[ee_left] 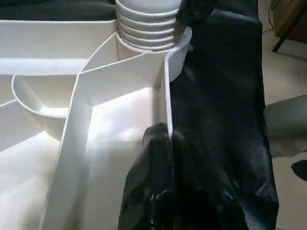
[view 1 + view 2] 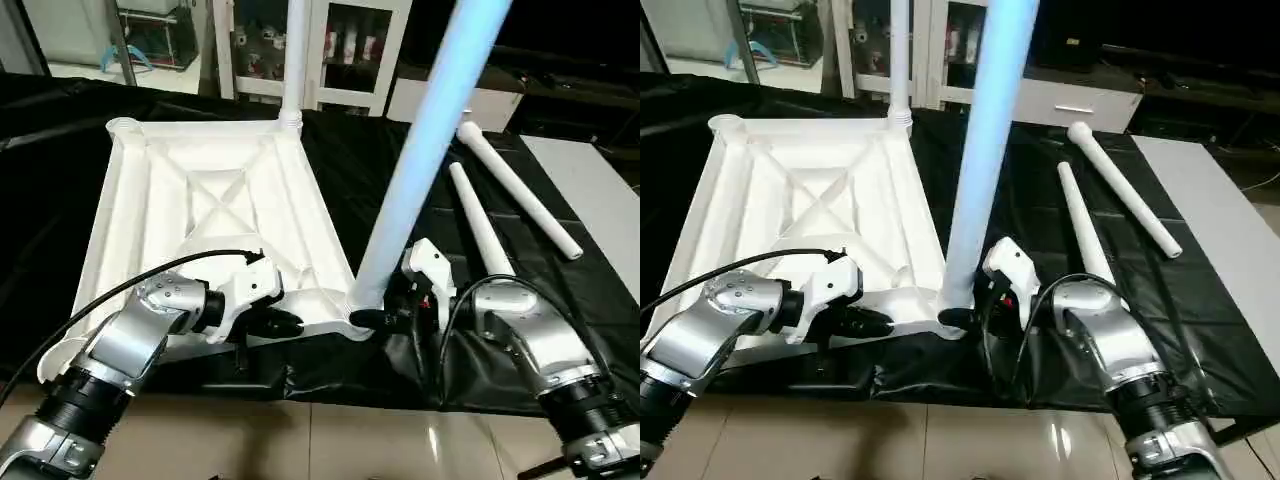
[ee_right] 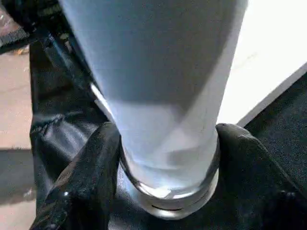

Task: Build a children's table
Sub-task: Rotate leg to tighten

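The white table top (image 2: 150, 215) lies upside down on a black cloth, its X-ribbed underside facing up. One white leg (image 2: 295, 60) stands in the far right socket. A second leg (image 2: 420, 150) rises, leaning, from the near right socket (image 1: 148, 36). My right gripper (image 2: 375, 318) is at that leg's base, its black fingers (image 3: 86, 172) pressed against both sides of it. My left gripper (image 2: 285, 322) is shut, its tips resting against the top's near rim (image 1: 165, 91) just left of that socket.
Two loose white legs (image 2: 480, 225) (image 2: 520, 190) lie on the black cloth (image 2: 350, 190) to the right of the top. A grey surface (image 2: 600, 200) borders the cloth at far right. White shelving (image 2: 350, 50) stands behind. Tiled floor (image 2: 330, 440) runs along the near edge.
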Tool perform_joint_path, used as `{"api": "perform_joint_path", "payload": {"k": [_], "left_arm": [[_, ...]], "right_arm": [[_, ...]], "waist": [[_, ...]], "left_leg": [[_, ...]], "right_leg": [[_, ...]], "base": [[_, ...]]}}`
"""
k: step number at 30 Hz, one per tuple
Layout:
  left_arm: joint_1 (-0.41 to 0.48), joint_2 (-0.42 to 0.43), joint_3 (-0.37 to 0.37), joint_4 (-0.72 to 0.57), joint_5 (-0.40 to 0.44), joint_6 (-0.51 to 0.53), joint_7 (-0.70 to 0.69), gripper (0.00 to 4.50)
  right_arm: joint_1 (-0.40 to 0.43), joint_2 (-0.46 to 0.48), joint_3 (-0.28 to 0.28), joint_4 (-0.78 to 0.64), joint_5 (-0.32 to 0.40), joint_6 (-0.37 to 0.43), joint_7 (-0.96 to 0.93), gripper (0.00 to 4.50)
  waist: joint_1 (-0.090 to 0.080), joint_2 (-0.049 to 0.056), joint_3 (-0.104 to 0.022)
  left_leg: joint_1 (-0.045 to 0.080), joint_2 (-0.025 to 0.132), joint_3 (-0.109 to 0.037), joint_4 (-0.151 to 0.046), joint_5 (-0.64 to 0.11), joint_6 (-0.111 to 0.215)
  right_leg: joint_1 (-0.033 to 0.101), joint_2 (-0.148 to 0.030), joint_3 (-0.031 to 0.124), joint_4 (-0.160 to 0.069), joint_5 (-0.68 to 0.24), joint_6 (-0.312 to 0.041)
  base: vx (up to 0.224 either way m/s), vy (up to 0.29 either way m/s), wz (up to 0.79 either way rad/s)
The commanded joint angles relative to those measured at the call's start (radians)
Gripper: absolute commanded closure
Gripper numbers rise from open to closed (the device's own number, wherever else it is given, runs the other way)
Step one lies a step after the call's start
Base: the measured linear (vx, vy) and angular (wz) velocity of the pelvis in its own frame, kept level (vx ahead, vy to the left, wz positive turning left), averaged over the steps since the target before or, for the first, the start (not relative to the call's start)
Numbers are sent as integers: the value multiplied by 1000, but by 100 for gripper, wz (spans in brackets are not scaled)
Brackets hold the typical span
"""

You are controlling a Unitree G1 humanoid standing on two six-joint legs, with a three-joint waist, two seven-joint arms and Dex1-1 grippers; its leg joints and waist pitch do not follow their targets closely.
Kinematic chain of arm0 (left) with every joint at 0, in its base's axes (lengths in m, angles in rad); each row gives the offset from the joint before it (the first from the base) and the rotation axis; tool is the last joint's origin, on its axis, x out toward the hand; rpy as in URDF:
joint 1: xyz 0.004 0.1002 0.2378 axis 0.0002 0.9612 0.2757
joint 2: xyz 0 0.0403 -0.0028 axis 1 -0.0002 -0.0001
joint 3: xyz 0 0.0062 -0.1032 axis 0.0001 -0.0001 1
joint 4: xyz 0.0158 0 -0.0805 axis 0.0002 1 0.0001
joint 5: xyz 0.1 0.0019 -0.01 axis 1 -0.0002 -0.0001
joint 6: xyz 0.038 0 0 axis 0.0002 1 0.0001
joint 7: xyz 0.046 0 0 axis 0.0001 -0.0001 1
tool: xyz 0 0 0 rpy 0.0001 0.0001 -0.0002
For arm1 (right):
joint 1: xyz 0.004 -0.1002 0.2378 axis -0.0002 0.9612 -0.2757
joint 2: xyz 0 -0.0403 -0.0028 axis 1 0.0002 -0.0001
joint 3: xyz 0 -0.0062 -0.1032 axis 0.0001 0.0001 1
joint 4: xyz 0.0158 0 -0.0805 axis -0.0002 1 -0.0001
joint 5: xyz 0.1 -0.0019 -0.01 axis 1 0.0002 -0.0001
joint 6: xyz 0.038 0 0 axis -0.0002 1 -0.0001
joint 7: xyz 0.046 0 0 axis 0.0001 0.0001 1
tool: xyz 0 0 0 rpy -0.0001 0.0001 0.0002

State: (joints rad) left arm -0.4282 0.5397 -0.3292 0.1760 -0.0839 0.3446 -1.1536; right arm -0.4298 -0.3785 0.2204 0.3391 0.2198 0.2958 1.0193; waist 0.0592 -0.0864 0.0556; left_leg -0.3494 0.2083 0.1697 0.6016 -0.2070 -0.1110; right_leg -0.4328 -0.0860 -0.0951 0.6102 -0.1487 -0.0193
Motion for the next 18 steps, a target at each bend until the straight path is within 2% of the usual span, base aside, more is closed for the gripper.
{"api": "perform_joint_path", "payload": {"k": [1, 3, 4, 5, 6, 7, 8, 9, 10, 11, 12, 13, 14, 15, 16, 17, 18], "left_arm": [[-5, -42, -21, 2, -2, 9, 23, 450], [-21, -77, -8, 30, 13, 31, 91, 450], [-32, -101, 1, 49, 22, 43, 136, 450], [-51, -137, 15, 80, 32, 61, 198, 450], [-64, -160, 24, 100, 38, 72, 237, 450], [-77, -185, 29, 118, 44, 84, 274, 450], [-92, -214, 37, 133, 49, 109, 313, 450], [-100, -229, 40, 141, 50, 122, 331, 450], [-105, -238, 42, 146, 51, 130, 342, 450], [-129, -276, 53, 175, 62, 153, 403, 450], [-145, -300, 60, 196, 69, 167, 443, 450], [-184, -361, 86, 254, 93, 179, 565, 450], [-192, -374, 94, 266, 98, 179, 596, 450], [-209, -401, 106, 292, 110, 179, 655, 450], [-228, -437, 124, 320, 118, 172, 719, 450], [-228, -437, 124, 320, 118, 172, 719, 450], [-237, -455, 133, 332, 119, 167, 749, 450]], "right_arm": [[-5, 36, -1, 64, -50, 1, -110, 181], [-18, 78, -19, 101, -58, 6, -190, 182], [-26, 103, -30, 122, -62, 9, -237, 182], [-40, 141, -45, 150, -62, 19, -301, 183], [-49, 165, -55, 169, -63, 23, -342, 183], [-65, 195, -67, 197, -66, 26, -395, 183], [-85, 227, -81, 233, -68, 25, -453, 183], [-97, 244, -87, 254, -70, 22, -483, 183], [-105, 255, -91, 267, -71, 20, -503, 183], [-139, 296, -106, 322, -79, 8, -582, 183], [-161, 321, -116, 357, -84, -2, -633, 183], [-220, 379, -146, 452, -91, -24, -764, 183], [-231, 390, -153, 470, -89, -27, -790, 183], [-258, 413, -166, 514, -93, -37, -859, 183], [-292, 445, -194, 568, -90, -56, -943, 183], [-292, 445, -194, 568, -90, -56, -943, 183], [-308, 461, -210, 593, -82, -65, -979, 184]], "waist": [[-4, 15, -53], [-9, 14, -48], [-11, 12, -48], [-17, 15, -45], [-21, 14, -45], [-22, 13, -47], [-30, 11, -49], [-36, 16, -47], [-38, 16, -48], [-43, 25, -44], [-56, 32, -43], [-61, 30, -44], [-71, 32, -45], [-72, 30, -46], [-75, 27, -42], [-77, 31, -39], [-81, 32, -40]], "left_leg": [[-4, 21, -2, -82, -250, 12], [0, 18, -5, -82, -290, 3], [0, 17, -6, -81, -298, 1], [4, 15, -7, -79, -319, -3], [9, 10, -10, -74, -339, -8], [8, 9, -13, -73, -337, -9], [-1, 12, -17, -79, -328, -6], [-3, 15, -20, -82, -338, -8], [-4, 15, -22, -82, -343, -8], [2, 19, -26, -85, -375, -10], [12, 22, -32, -86, -430, -13], [12, 22, -35, -87, -443, -13], [12, 23, -38, -88, -449, -11], [12, 23, -39, -87, -452, -10], [18, 21, -35, -85, -461, 7], [22, 21, -33, -84, -470, 10], [22, 21, -34, -84, -479, 13]], "right_leg": [[61, -54, 53, -84, -397, -146], [54, -54, 48, -100, -511, -106], [56, -54, 45, -104, -542, -91], [45, -53, 42, -111, -595, -71], [42, -53, 33, -123, -655, -47], [46, -56, 30, -127, -668, -36], [54, -58, 26, -126, -659, -29], [56, -57, 20, -131, -654, -25], [59, -58, 17, -133, -650, -20], [55, -59, 10, -137, -648, -25], [55, -58, -4, -145, -630, -36], [60, -59, -8, -148, -613, -39], [63, -62, -10, -145, -577, -52], [66, -61, -14, -145, -569, -52], [62, -64, -20, -154, -571, -49], [58, -67, -21, -157, -578, -49], [61, -68, -26, -160, -580, -44]], "base": [[0, 0, 0], [0, 0, 0], [0, 0, 0], [-53, -2, 0], [-53, -2, 0], [-56, 7, -2], [0, 0, 0], [0, 0, 0], [0, 0, 0], [0, 0, 0], [0, 0, 0], [0, 0, 0], [0, 0, 0], [0, 0, 0], [0, 0, 0], [0, 0, 0], [0, 0, 0]]}}
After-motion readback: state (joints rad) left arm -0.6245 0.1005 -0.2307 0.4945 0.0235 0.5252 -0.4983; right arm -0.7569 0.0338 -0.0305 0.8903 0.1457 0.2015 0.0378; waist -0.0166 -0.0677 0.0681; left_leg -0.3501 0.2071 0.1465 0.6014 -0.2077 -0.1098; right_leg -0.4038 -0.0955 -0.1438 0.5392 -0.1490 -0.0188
